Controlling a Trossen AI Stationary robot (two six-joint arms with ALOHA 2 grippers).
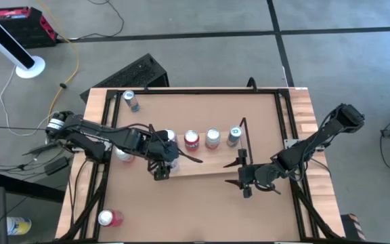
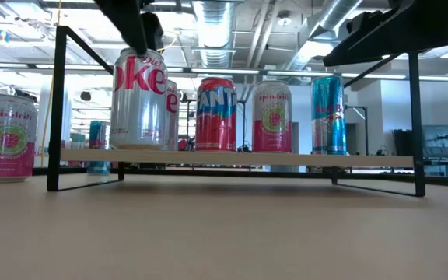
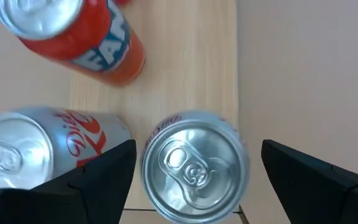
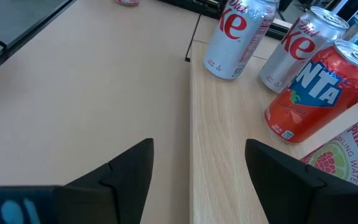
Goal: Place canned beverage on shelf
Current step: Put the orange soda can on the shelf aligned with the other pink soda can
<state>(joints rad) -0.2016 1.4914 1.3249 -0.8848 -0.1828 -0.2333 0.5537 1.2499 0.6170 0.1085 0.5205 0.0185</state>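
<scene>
The shelf (image 1: pixel 208 165), a light-wood board with thin black wire uprights, stands in the middle of the desk (image 1: pixel 202 203). The high view shows a row along its far edge: a Diet Coke can (image 1: pixel 170 137) at the left end, then a red Fanta can (image 1: pixel 191 140), a pink Spindrift can (image 1: pixel 212 138) and a slim blue can (image 1: pixel 233 136) at the right end. A second Diet Coke can (image 2: pixel 139 99) stands at the near left corner of the board, close to the left wire upright and close to the board's near edge. The rest of the near strip of the board is free, and the desk in front of the shelf is open.

The left tool (image 1: pixel 162 166) is directly above this second Diet Coke can. In the left wrist view its two dark fingers (image 3: pixel 98 180) stand wide apart on both sides of the can top, with a gap on each side, so the tool is released and holds nothing.

The right tool (image 1: pixel 244 177) waits above the right end of the shelf, near the right upright. Its fingers (image 4: pixel 126 171) are spread and nothing is between them.

Apart from the shelf, a blue can (image 1: pixel 130 100) stands at the far left corner of the desk, a pink can (image 1: pixel 108 218) at the near left corner, and another pink Spindrift can (image 2: pixel 5 138) just left of the shelf.
</scene>
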